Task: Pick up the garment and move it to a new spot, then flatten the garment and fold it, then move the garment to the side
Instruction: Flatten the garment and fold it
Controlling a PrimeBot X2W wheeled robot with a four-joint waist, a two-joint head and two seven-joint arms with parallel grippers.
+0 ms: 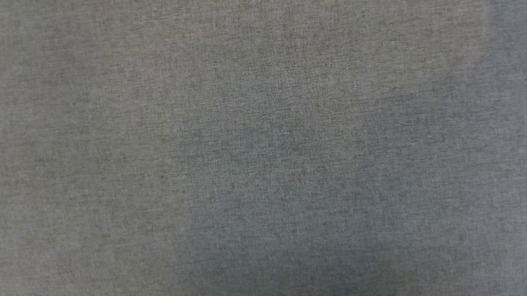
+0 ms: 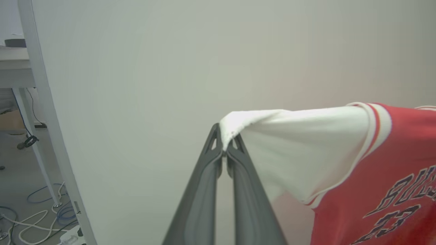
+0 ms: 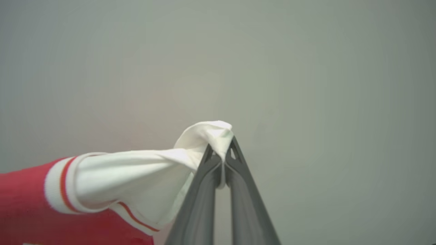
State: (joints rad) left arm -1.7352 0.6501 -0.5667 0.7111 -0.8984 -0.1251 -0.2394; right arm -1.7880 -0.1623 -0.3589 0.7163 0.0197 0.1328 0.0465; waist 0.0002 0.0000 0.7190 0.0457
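Grey surface (image 1: 260,118): a woven grey expanse is seen from the head. It is probably the cloth-covered work surface, though the view is soft and no edge is shown.
Pale backdrop (image 2: 153,68): a plain light panel is faced by both wrists, so the arms are judged to be raised rather than pointed down.
Garment (image 2: 391,170): the red shirt is held in the air, slung between the two arms. It is carried by its sleeves, so that the body can be spread by its own weight before being laid down.
Left-side sleeve (image 2: 306,143): white, and drawn taut toward the fingertips, with striped trim at the shoulder seam.
Right-side sleeve (image 3: 136,170): white, and bunched where it is pinched.
Left gripper (image 2: 224,151): clenched on the tip of the left-side sleeve.
Right gripper (image 3: 223,160): clenched on the end of the right-side sleeve, with a fold caught between the tips.
Step judged: carrying to the new spot. Flattening is not yet begun.
Cables (image 2: 37,211): loose on the floor, well apart.
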